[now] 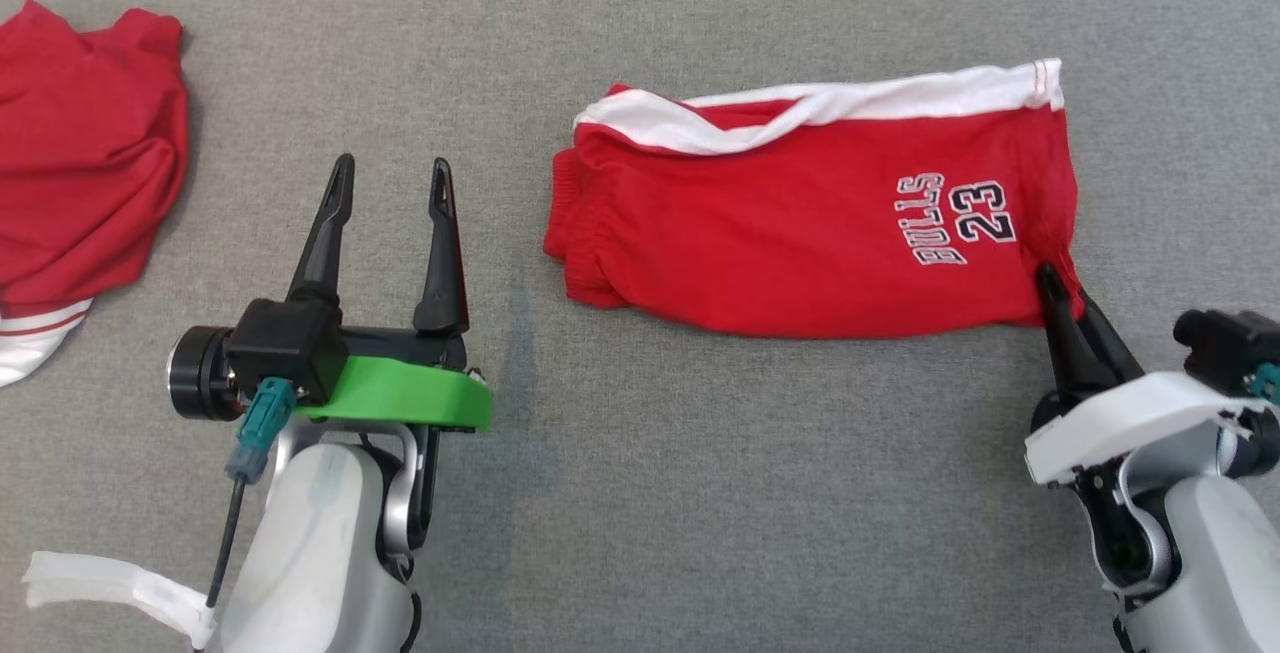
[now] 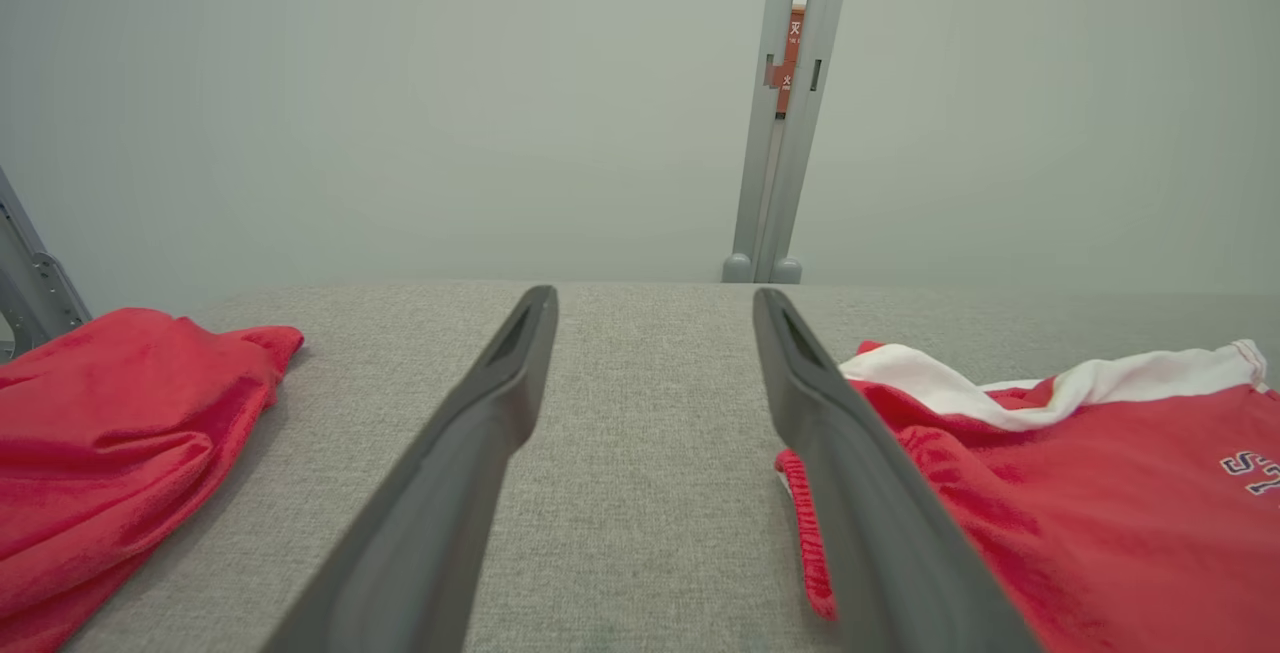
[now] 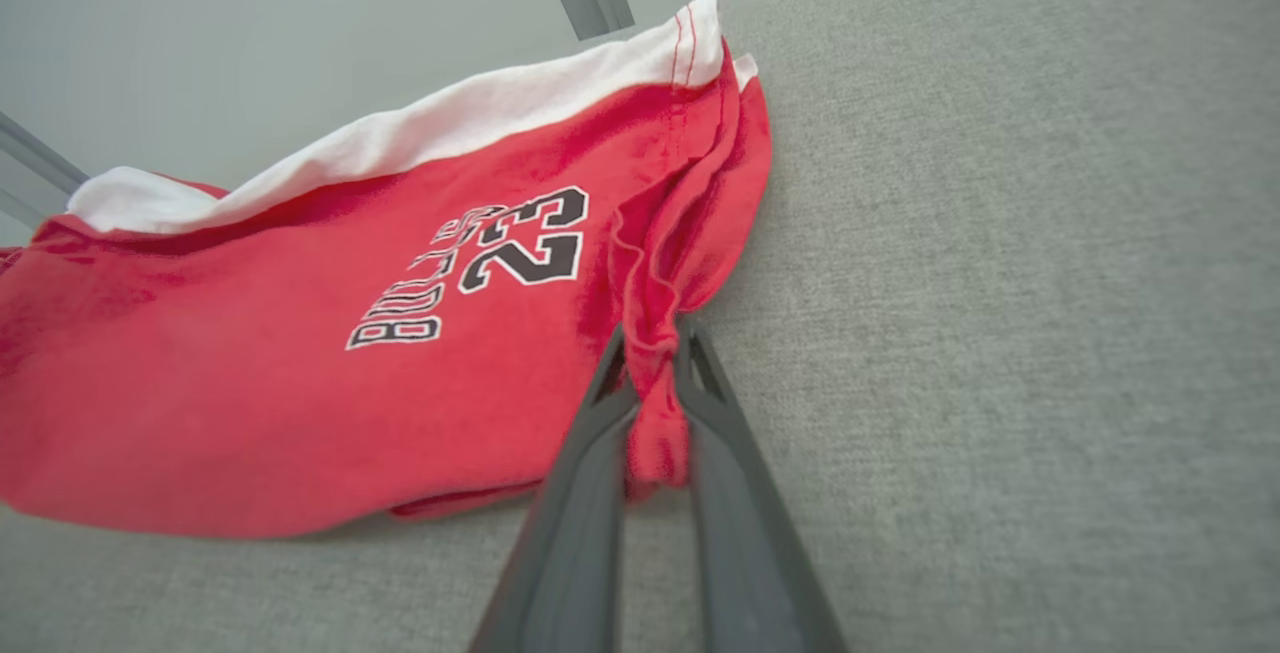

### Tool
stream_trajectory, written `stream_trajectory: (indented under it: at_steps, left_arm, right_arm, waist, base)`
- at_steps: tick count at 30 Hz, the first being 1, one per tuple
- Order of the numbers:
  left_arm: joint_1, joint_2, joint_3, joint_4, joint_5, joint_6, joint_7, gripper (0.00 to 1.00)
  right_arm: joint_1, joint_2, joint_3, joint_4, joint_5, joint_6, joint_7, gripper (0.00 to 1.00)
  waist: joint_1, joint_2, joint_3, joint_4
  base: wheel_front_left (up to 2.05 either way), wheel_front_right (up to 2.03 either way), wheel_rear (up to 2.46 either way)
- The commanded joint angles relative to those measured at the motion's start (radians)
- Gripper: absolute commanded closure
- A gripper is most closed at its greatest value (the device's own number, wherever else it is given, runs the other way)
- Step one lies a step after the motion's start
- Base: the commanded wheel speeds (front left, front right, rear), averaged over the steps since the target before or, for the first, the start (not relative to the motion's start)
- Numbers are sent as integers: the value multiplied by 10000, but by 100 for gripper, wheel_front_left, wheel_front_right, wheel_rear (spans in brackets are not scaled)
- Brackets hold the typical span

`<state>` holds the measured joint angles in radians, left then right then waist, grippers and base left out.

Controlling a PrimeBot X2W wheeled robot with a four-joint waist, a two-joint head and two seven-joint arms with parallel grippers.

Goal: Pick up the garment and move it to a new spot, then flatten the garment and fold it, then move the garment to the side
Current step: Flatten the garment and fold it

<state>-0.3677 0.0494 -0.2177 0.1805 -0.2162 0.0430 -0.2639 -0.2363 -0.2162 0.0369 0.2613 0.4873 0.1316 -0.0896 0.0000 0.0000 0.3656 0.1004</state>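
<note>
- The shorts (image 1: 800,223), red with a white band along the far edge and a printed number, lie folded on the right half of the grey table (image 1: 640,493). Their long axis runs left to right.
- The right gripper (image 1: 1063,288) is at the near right corner of the shorts. Its fingers are drawn narrow and pinch a bunched ridge of red cloth, which the right wrist view shows squeezed between them. How many layers are caught is hard to tell, though it is probably more than one.
- The left gripper (image 1: 392,165) hovers over bare table, fingers spread wide with nothing between them. The shorts lie to its right, near but apart.
- The hold is at one end of the long axis, so the rest of the shorts would trail lengthwise behind any pull from that corner. The left arm is the nearer one to the free left end.
- As the shorts already look folded, the step in hand seems to be folding them further. A one-corner grip could drag the fold open.
- Another red garment (image 1: 80,143) lies at the far left, well apart from the shorts.
</note>
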Motion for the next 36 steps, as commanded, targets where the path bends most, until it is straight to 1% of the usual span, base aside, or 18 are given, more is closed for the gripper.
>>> stream_trajectory:
  at_steps: [1,5,8,12,15,19,23,26,30,32,36]
  left_arm:
    - [185,33,48,68,115,-53,-6,0]
    - [344,32,62,158,121,-104,-6,0]
    - [436,29,58,248,-12,-126,-7,0]
    - [459,30,44,293,-14,-111,-6,0]
    - [384,30,19,300,-12,-110,-6,0]
    - [283,29,-11,286,-44,-105,-6,0]
    - [200,28,-31,272,-97,-81,-6,0]
    - [157,26,-84,252,-157,-32,-6,0]
    - [206,28,-168,182,-276,45,-6,0]
    - [258,26,-204,148,-314,85,-6,0]
    - [319,26,-256,122,-403,142,-6,0]
  right_arm:
    - [385,144,-269,-162,-87,-18,6,100]
    - [1166,572,-908,-553,-326,-16,212,100]
    - [1437,739,-1137,-756,-492,-16,366,100]
    - [1422,736,-1258,-935,-810,-16,499,100]
    - [888,547,-978,-1374,-1135,-16,598,100]
    - [89,476,99,-1997,-1389,-15,813,100]
    - [-884,701,1841,-2258,-1315,-15,1034,100]
    - [-1400,903,3168,-2015,-1118,-15,1148,100]
    - [-1684,870,4525,-1525,-786,-15,1300,100]
    - [-1635,758,5025,-1255,-662,-15,1411,100]
    - [-1439,580,5501,-908,-441,-15,1423,100]
  waist:
    - [0,0,-328,-140]
    - [0,0,-502,-140]
    - [0,0,-577,-166]
    - [0,0,-632,-173]
    - [0,0,-663,-115]
    - [0,0,-684,3]
    - [0,0,-680,161]
    - [0,0,-662,344]
    - [0,0,-594,582]
    - [0,0,-553,660]
    - [0,0,-494,730]
  base:
    - [0,0,0]
    - [0,0,0]
    - [0,0,0]
    - [0,0,0]
    - [0,0,0]
    - [0,0,0]
    - [0,0,0]
    - [0,0,0]
    - [0,0,0]
    - [0,0,0]
    - [0,0,0]
